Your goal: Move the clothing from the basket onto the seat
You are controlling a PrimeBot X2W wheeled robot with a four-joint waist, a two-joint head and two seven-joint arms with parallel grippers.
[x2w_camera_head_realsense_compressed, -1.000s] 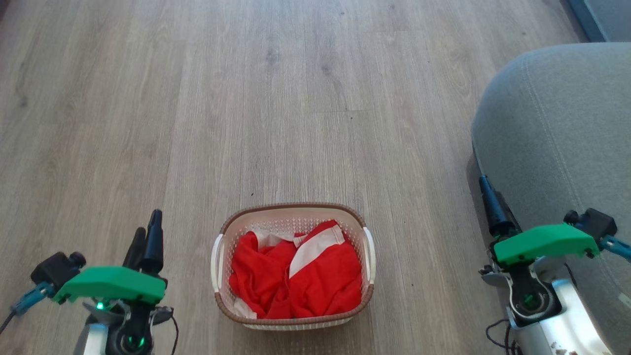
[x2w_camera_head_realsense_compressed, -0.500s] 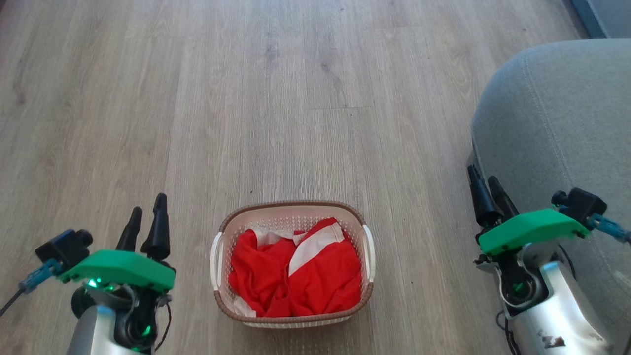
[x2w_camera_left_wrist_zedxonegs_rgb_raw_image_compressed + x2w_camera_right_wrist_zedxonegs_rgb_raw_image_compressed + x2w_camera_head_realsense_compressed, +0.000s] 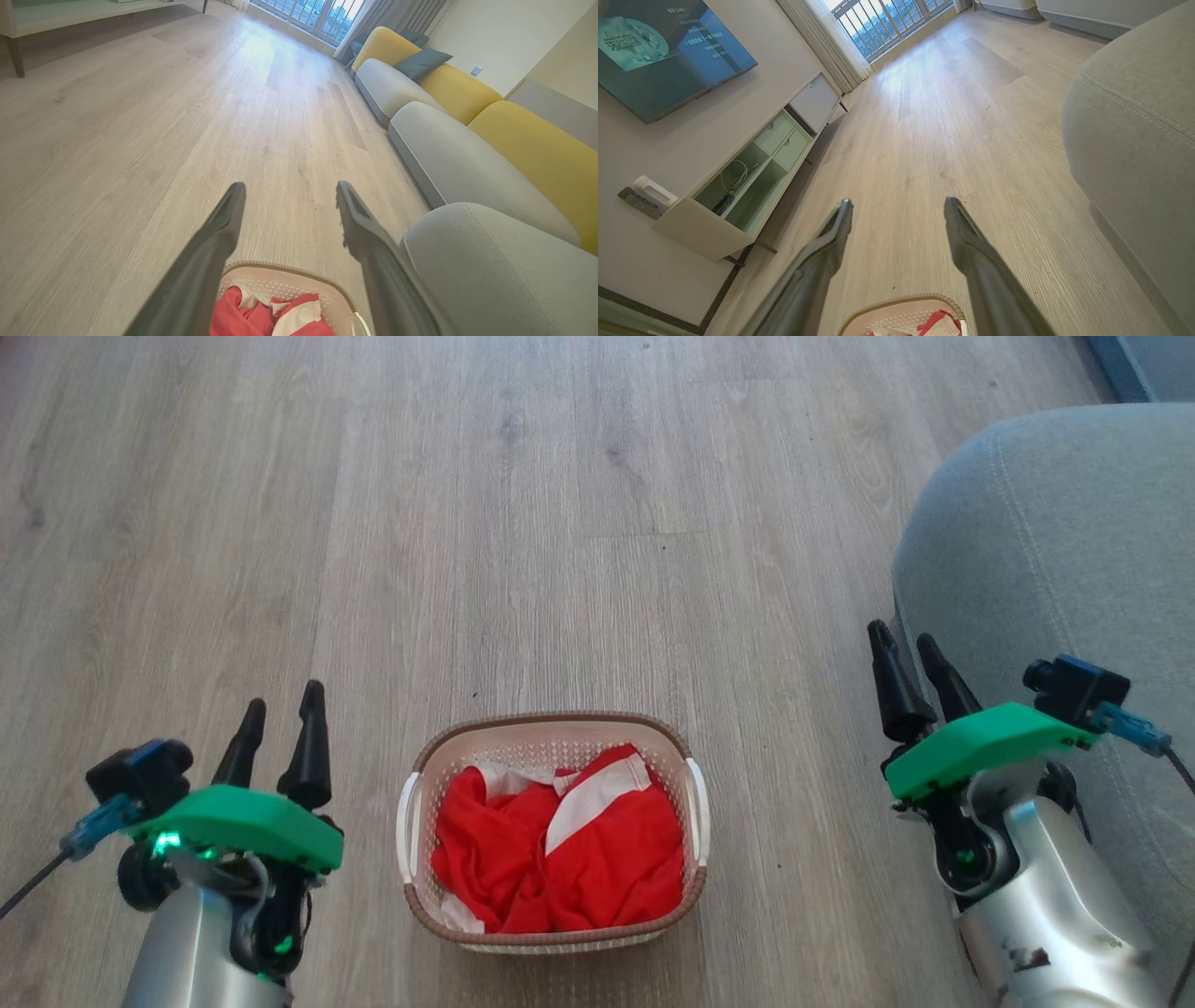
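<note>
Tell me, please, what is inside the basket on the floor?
The basket holds crumpled red clothing with white panels, filling most of it; a strip of the perforated far wall is bare. The base, and anything beneath the fabric, is covered.

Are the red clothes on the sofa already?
No, the clothing lies bundled inside the basket on the floor, apart from the seat.
</note>
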